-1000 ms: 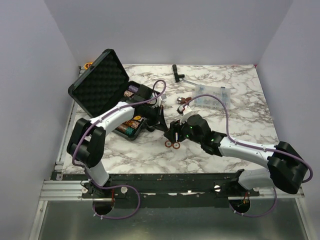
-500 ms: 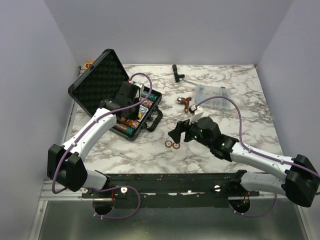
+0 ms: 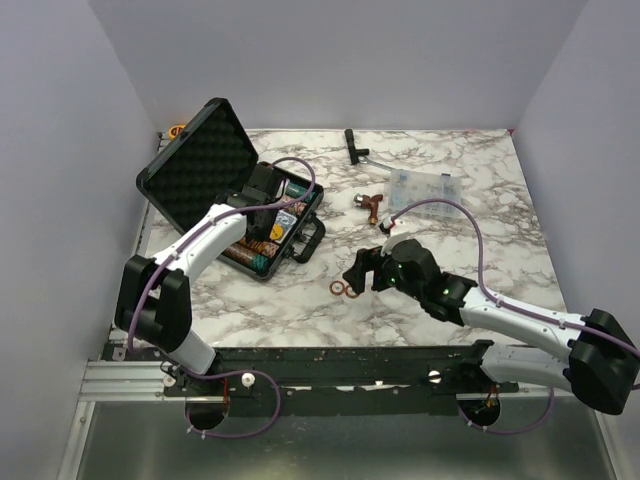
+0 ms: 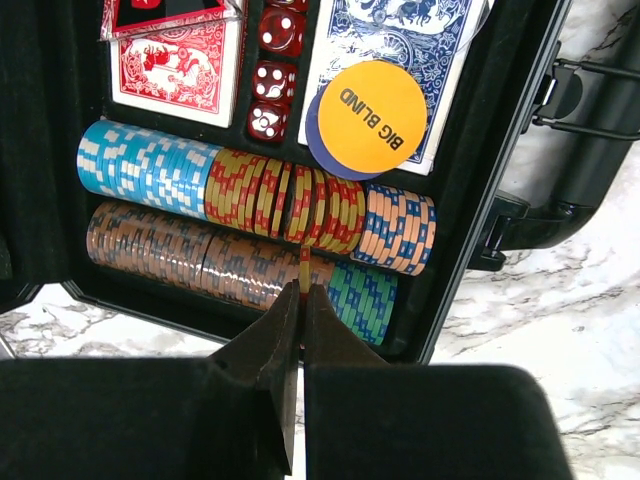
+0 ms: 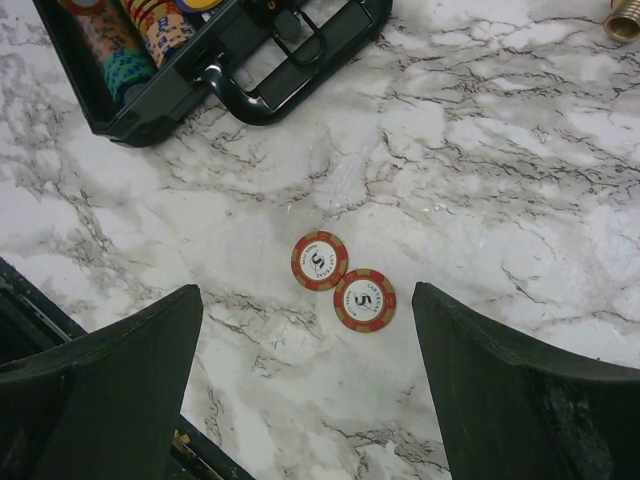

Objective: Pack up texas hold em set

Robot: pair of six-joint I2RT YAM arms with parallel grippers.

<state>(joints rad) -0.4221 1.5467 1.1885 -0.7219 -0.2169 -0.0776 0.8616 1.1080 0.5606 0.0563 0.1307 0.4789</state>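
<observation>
Two loose chips (image 5: 319,260) lie flat on the table (image 5: 500,150), just off the handle side of the briefcase (image 3: 195,165) and directly under the right gripper (image 5: 308,298) — its fingers spread wide, one on each side. The left gripper (image 4: 302,300), fingers pressed together, is over the chip rows (image 4: 250,195) inside the briefcase — farther away.

The marble table (image 3: 520,230) bears the open briefcase (image 3: 200,180), two loose chips (image 5: 364,299) and a clear box (image 3: 425,186)

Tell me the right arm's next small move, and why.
Probably lower the right gripper onto one of the two loose chips and close. Its jaws stand open above them, and both lie flat on the table, outside the case.
</observation>
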